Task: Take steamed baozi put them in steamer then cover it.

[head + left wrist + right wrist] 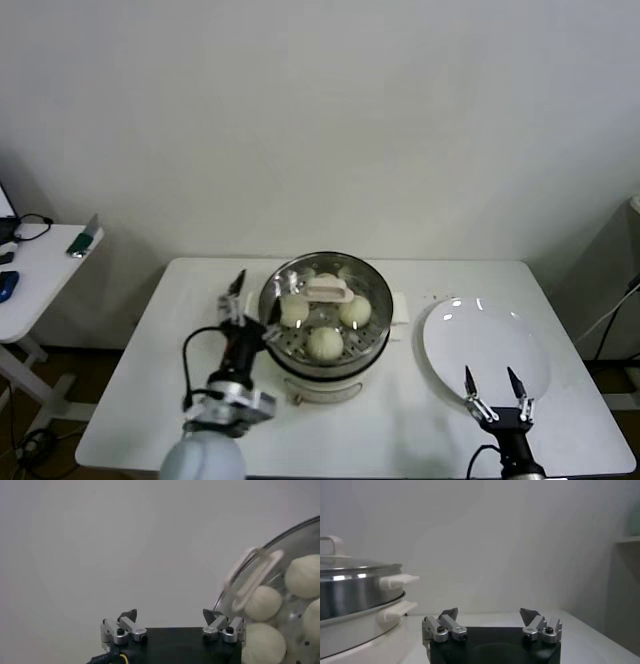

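The steamer [325, 355], a shiny steel basket on a cream base, stands mid-table with the glass cover [345, 280] resting on it, its bar handle [328, 291] on top. Several steamed baozi [325, 343] lie inside and show through the glass. My left gripper [252, 302] is open with nothing between its fingers, close beside the steamer's left rim. In the left wrist view the cover handle [252, 577] and baozi [262, 602] lie just past the left gripper [170, 615]. My right gripper [497, 385] stands open and holds nothing, at the front edge of the white plate [485, 340].
The white plate lies bare to the right of the steamer. In the right wrist view the steamer [355, 605] sits off to one side of the right gripper [490, 614]. A side table [40, 265] with small items stands at the far left.
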You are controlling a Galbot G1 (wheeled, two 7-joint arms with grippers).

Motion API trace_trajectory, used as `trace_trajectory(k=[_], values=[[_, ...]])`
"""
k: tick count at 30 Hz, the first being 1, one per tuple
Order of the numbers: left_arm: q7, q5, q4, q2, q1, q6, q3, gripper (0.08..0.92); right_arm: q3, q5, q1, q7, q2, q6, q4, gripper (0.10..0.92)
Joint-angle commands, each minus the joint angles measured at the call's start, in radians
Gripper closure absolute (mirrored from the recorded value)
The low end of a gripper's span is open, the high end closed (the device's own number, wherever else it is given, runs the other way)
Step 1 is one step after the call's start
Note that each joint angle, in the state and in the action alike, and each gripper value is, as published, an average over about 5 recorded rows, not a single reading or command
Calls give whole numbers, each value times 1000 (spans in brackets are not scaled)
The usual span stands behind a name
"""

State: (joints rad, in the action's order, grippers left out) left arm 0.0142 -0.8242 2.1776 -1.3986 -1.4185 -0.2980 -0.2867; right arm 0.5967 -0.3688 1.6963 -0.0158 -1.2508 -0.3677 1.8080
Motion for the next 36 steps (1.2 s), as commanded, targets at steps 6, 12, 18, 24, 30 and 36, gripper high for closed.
trace_trajectory(k=[6, 12, 18, 24, 30, 36], values=[[18, 1125, -226, 127, -253, 410, -476, 177, 4, -11, -24, -7, 1, -66, -56, 203], [19, 1111, -314, 102, -264, 472, -426, 177, 7, -23, -29, -6, 2, -78, -77, 203], [21, 1100, -361, 94, -263, 511, -397, 177, 7, -41, -28, -3, 4, -66, -77, 203], [21, 1094, -369, 88, -260, 524, -381, 177, 6, -44, -31, -3, 1, -67, -81, 203], [20, 1088, -365, 82, -256, 529, -371, 177, 4, -42, -30, -2, 0, -67, -82, 203], [19, 1082, -358, 77, -253, 529, -363, 177, 3, -40, -30, -2, 0, -65, -80, 203]])
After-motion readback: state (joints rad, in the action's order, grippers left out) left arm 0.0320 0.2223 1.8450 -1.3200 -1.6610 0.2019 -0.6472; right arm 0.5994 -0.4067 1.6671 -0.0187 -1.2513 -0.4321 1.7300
